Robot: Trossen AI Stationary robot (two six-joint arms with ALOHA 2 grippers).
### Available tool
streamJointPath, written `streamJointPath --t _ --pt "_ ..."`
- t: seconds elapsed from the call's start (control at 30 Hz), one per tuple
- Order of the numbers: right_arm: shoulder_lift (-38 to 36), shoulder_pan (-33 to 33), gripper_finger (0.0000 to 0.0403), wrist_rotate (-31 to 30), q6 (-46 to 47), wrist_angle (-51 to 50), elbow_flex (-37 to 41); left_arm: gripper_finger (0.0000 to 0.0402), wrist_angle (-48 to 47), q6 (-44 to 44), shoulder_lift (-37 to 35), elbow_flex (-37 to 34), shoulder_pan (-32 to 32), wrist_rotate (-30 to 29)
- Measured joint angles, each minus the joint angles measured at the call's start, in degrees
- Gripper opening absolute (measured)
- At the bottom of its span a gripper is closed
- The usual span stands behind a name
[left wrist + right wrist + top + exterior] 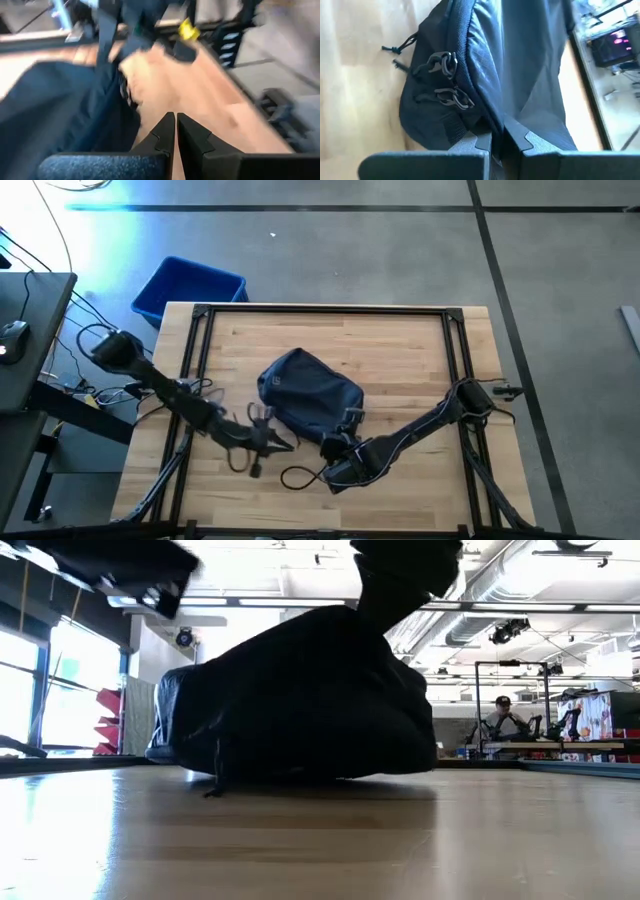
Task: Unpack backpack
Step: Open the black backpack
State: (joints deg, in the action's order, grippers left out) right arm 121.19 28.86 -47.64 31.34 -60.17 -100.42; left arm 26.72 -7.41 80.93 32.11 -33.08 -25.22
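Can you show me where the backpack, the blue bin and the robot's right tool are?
backpack (308, 392): high view, on its top fabric panel.
blue bin (185, 288): high view, on its inside floor.
right tool (498, 137): right wrist view, between its fingertips, shut on backpack fabric.

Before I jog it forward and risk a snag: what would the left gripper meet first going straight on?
Probably bare table: the shut left gripper points past the backpack alongside it; depth unclear.
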Motion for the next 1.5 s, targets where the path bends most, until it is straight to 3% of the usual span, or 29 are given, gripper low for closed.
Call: streamJointPath --t 0.2,0.5,0.63,0.77,0.97,1.13,1.27,1.5 --pt "0.0 0.5 0.0000 -2.1 -0.1 3.0 0.0 0.0022 0.1 -2.0 8.5 4.8 0.2 -9.6" --pt "0.0 1.2 0.0000 -1.8 -1.8 5.4 0.0 0.0096 0.1 -2.7 17.2 12.5 2.8 -10.6" --pt "0.0 1.4 0.0000 -1.7 -2.7 5.4 0.1 0.0109 0.2 -3.0 19.2 13.9 2.9 -13.6" --pt "0.0 1.6 0.0000 -1.7 -3.4 6.0 0.1 0.0090 -1.1 -2.9 19.5 13.9 1.6 -18.2" --pt "-0.1 1.7 0.0000 -0.2 -4.7 6.1 0.1 0.0010 -2.8 -0.3 19.4 13.8 -1.1 -24.7" --pt "-0.1 1.8 0.0000 1.6 -4.9 6.0 0.1 0.0002 -4.7 0.0 19.2 13.8 -2.2 -27.8" --pt "-0.1 2.4 0.0000 3.5 -6.3 5.4 0.1 0.0001 -13.5 -3.3 16.1 13.8 -2.4 -29.7" --pt "-0.2 4.2 0.0000 5.1 -3.9 1.5 0.0 0.0000 -44.0 -18.8 5.5 13.6 -2.0 -33.5"
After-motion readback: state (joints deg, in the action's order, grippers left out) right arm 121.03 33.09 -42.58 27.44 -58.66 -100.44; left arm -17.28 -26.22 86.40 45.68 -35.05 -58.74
